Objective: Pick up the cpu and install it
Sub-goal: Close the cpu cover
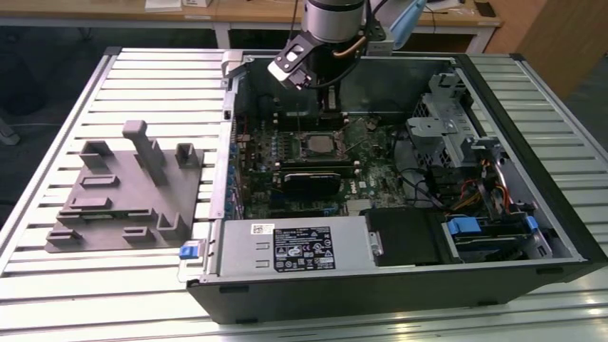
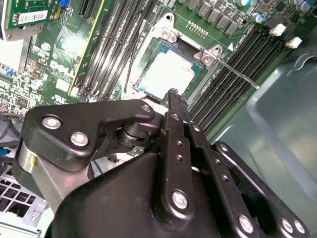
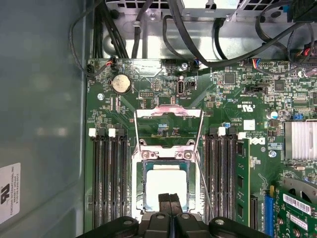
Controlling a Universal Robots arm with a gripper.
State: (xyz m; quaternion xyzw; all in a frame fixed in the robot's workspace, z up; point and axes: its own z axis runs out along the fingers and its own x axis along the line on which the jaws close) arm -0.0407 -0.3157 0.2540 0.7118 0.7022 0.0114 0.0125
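The cpu (image 3: 166, 181), a small square chip with a pale shiny top, lies flat in the motherboard socket (image 3: 140, 191), whose metal load plate (image 3: 168, 124) is swung open. It also appears in the second wrist view (image 2: 167, 72) and in the exterior view (image 1: 317, 146) inside the open computer case. My gripper (image 3: 170, 199) hangs above the chip's near edge with its two black fingertips pressed together and nothing between them. The second wrist view shows the shut gripper (image 2: 173, 95) just over the socket frame. Seen from outside, the gripper (image 1: 329, 107) reaches down into the case.
A grey plastic fixture (image 1: 124, 192) stands on the slatted table at the exterior view's left. Inside the case are a black module (image 1: 309, 182), a power supply (image 1: 295, 246), a drive cage (image 1: 456, 135) and cables (image 3: 208, 54). Memory slots (image 3: 106, 173) and the thin lever (image 3: 204, 186) flank the socket.
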